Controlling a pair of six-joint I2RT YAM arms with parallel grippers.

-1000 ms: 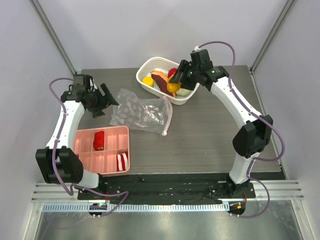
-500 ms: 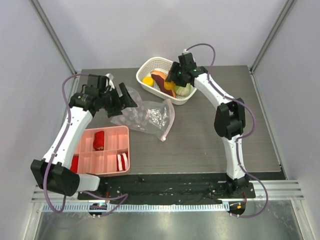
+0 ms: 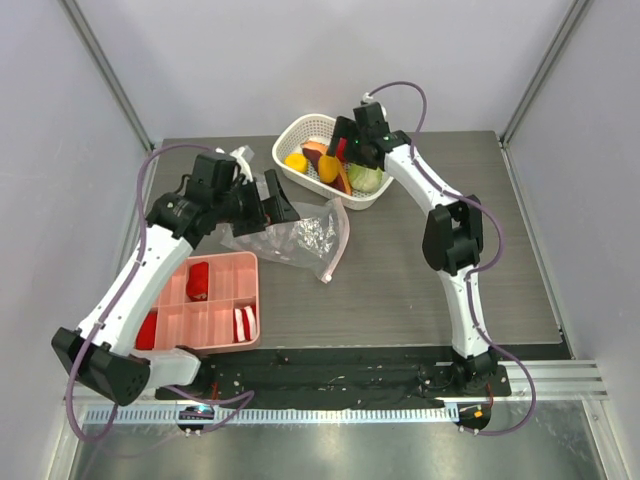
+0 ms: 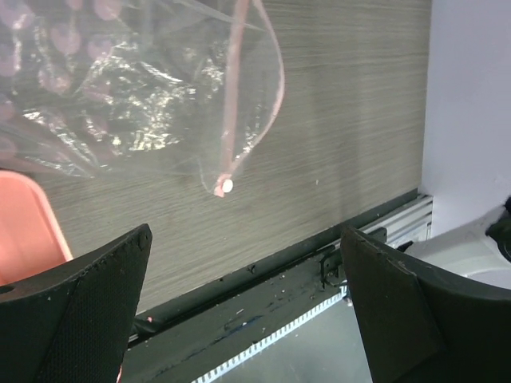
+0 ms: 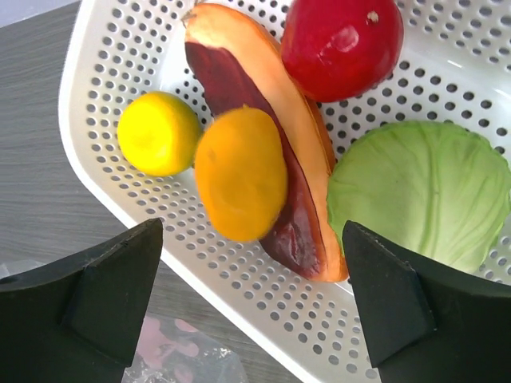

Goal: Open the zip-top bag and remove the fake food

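The clear zip-top bag [image 3: 292,232] lies crumpled on the table, its pink zip strip [image 4: 237,96] curling open; it looks empty. My left gripper [image 3: 275,205] hangs open over the bag's left end, and the bag [image 4: 136,104] shows ahead of its open fingers [image 4: 246,235]. The fake food lies in the white basket [image 3: 300,133]: a yellow fruit [image 5: 158,132], an orange fruit [image 5: 239,171], an orange-brown wedge [image 5: 267,104], a red fruit [image 5: 339,40] and a green ball [image 5: 419,191]. My right gripper [image 3: 340,150] is open and empty just above them [image 5: 251,239].
A pink compartment tray [image 3: 222,265] with red and red-white pieces sits at the near left; its corner [image 4: 24,219] shows by my left finger. The table's front rail [image 4: 263,303] lies below the left gripper. Grey walls close in both sides.
My left arm has swung right, from beside the bag to over its left end. My right gripper has moved lower over the basket, and the orange fruit by its fingers now lies there.
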